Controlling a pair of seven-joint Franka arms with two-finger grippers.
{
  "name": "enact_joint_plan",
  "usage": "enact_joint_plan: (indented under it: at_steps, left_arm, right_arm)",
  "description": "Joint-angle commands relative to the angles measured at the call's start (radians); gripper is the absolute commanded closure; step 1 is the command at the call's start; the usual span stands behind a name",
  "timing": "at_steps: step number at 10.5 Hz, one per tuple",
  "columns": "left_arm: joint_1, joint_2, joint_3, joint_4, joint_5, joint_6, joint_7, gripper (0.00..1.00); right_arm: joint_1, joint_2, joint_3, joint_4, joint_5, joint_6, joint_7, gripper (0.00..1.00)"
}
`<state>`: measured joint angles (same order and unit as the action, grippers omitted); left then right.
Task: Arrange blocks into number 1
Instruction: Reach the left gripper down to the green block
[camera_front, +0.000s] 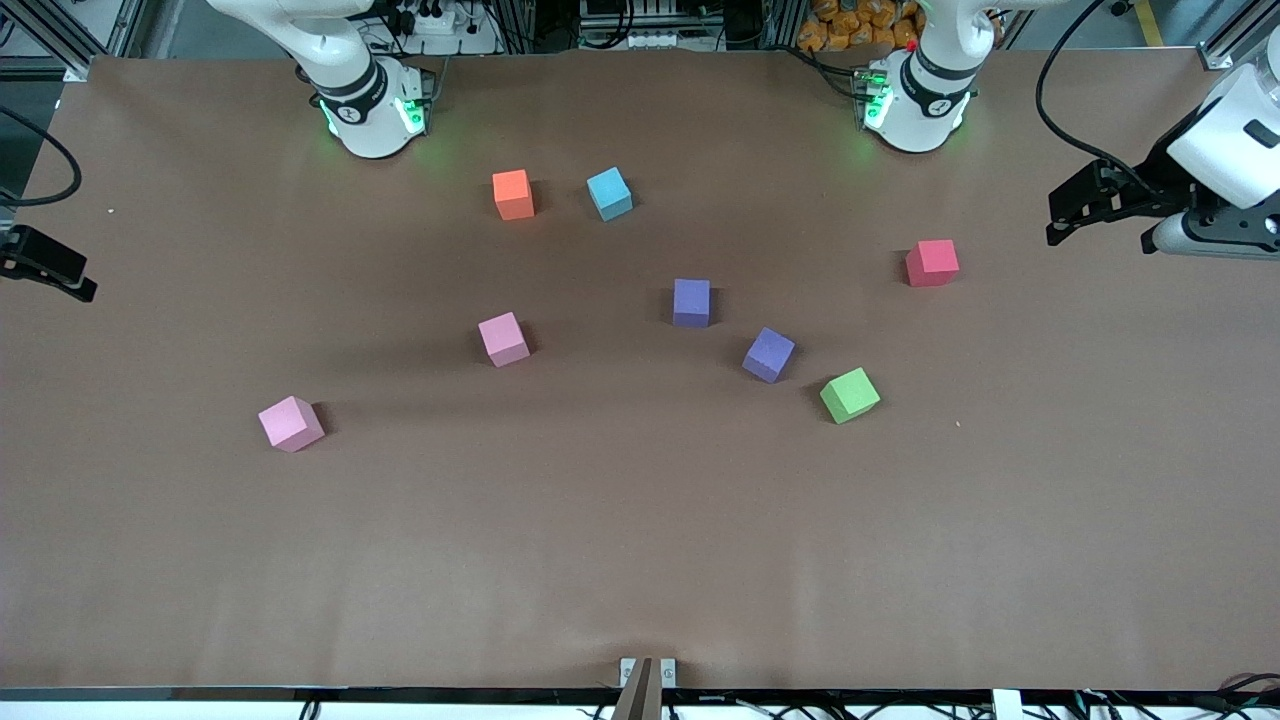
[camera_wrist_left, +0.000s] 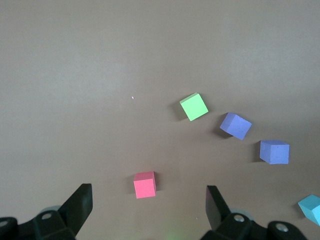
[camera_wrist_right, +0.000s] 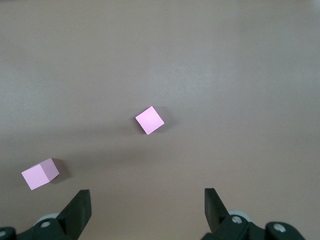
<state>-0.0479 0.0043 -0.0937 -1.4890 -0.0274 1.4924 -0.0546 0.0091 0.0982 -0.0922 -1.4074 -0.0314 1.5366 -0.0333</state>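
Eight matte foam cubes (camera_front: 692, 302) lie scattered, none touching, across the middle of the smooth brown surface (camera_front: 640, 560). Left hand (camera_wrist_left: 145, 210) and right hand (camera_wrist_right: 145, 207) hang wide, empty, above opposite ends.

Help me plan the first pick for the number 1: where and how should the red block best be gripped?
Probably from straight above, with the left gripper, whose open fingers hang above the table close to it. Close on two opposite flat sides of the red block. It sits flat on the table with nothing touching it, so any pair of sides is free; the right gripper waits over the pink blocks.
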Motion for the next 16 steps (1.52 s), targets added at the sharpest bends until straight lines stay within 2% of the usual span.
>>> enact_joint_plan:
  at_steps: [1,2,5,8,9,13,14,16]
  left_arm:
    - [0.008,-0.004,-0.003,-0.002,-0.011,-0.004,-0.001,0.00]
    - [0.010,-0.001,-0.003,-0.005,-0.011,-0.004,-0.001,0.00]
    - [0.008,0.014,-0.001,-0.004,-0.006,-0.001,0.001,0.00]
    - [-0.001,0.055,-0.006,-0.010,0.007,0.028,-0.016,0.00]
    - [-0.006,0.081,-0.006,-0.022,0.006,0.029,-0.017,0.00]
    - [-0.099,0.219,-0.014,-0.074,0.007,0.115,-0.155,0.00]
    - [-0.121,0.233,-0.014,-0.118,0.009,0.159,-0.171,0.00]
    - [-0.139,0.235,-0.015,-0.264,0.012,0.325,-0.244,0.00]
  right_arm:
    - [0.043,0.006,0.002,0.007,0.007,0.010,0.050,0.00]
    - [0.045,0.006,0.003,0.007,0.013,0.010,0.111,0.00]
    - [0.057,0.002,0.012,0.005,0.014,-0.001,0.127,0.00]
    - [0.008,-0.002,0.096,0.005,0.013,-0.001,0.124,0.00]
    - [0.003,0.003,0.118,0.005,0.013,0.000,0.130,0.00]
    - [-0.032,0.006,0.121,0.002,0.016,0.004,0.113,0.00]
    - [-0.031,0.006,0.121,0.002,0.015,0.004,0.113,0.00]
    - [-0.023,0.008,0.121,-0.002,0.014,0.007,0.115,0.00]
